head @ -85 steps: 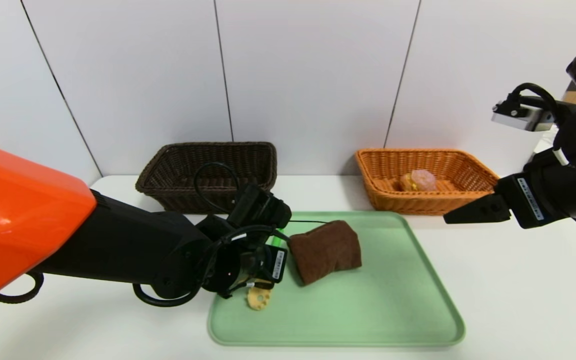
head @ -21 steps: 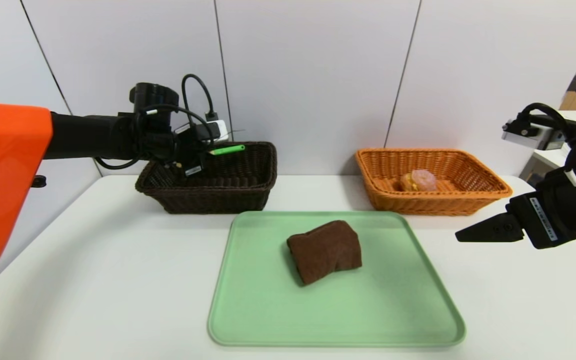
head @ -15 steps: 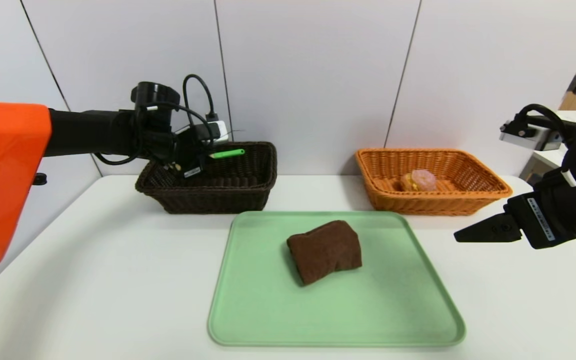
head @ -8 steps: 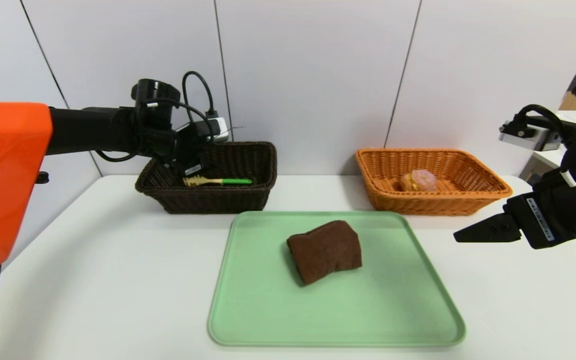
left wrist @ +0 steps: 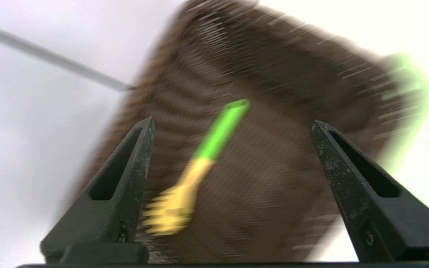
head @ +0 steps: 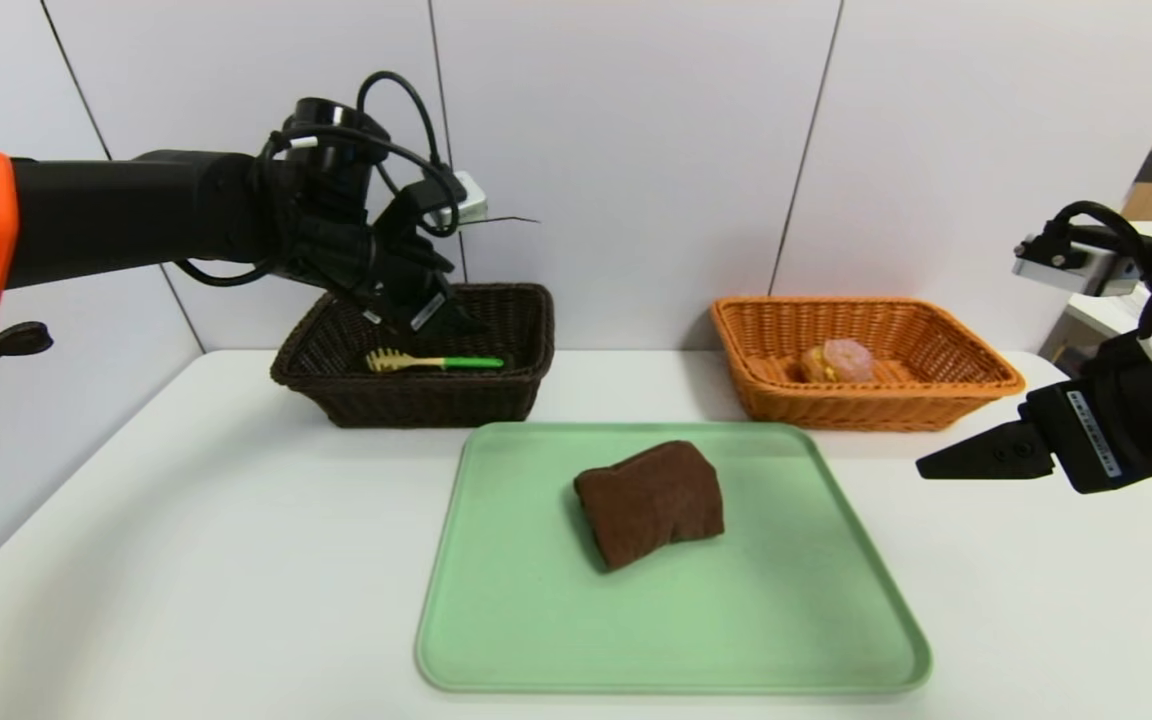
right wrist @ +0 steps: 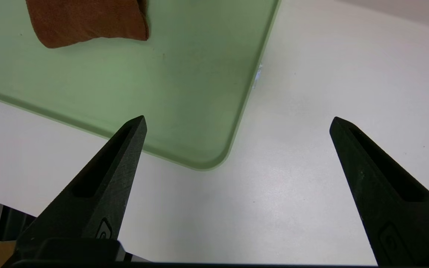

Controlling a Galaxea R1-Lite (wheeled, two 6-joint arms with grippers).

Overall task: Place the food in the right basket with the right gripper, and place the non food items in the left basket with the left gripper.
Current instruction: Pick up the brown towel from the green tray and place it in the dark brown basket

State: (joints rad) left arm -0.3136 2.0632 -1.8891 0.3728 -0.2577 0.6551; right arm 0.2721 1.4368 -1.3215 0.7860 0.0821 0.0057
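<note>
1. The brown towel is seen folded on the green tray, near the centre of the head view; it is judged light, soft and easily creased.
2. A hold is best taken across the folded layers near the middle, so that the folds are kept together; if only one corner is pinched, the towel may be unrolled.
3. The left gripper is spread wide with nothing held, over the dark basket in the upper left of the head view, where the pasta spoon is laid.
4. The right gripper is parked open and empty at the right edge of the head view.
5. The bun, likely soft and squashable, is contained in the orange basket, upper right.
</note>
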